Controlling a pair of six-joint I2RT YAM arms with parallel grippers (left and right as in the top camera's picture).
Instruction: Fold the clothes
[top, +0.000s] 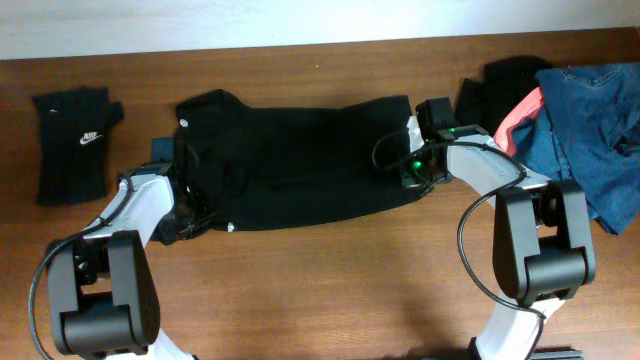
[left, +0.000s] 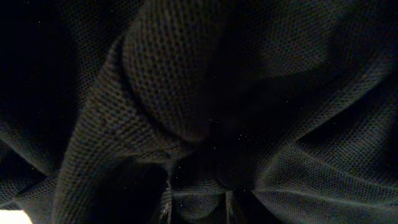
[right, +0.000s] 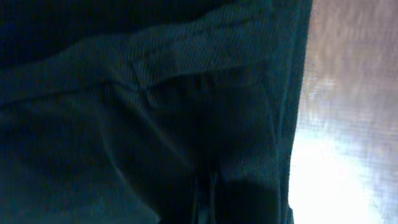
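A large black shirt (top: 300, 165) lies stretched across the middle of the table, partly folded into a band. My left gripper (top: 190, 205) is at its left end. In the left wrist view, bunched black mesh fills the picture and a fold sits between the jaws of the left gripper (left: 199, 205), which is partly open. My right gripper (top: 415, 150) is at the shirt's right end. In the right wrist view the right gripper (right: 205, 196) is pinched tight on dark cloth near the shirt's edge.
A folded black swoosh-marked piece (top: 75, 140) lies at the far left. At the back right is a pile of blue denim (top: 590, 130), a coral-pink piece (top: 520, 115) and another black garment (top: 500, 85). The bare wooden table (top: 320, 300) runs along the front.
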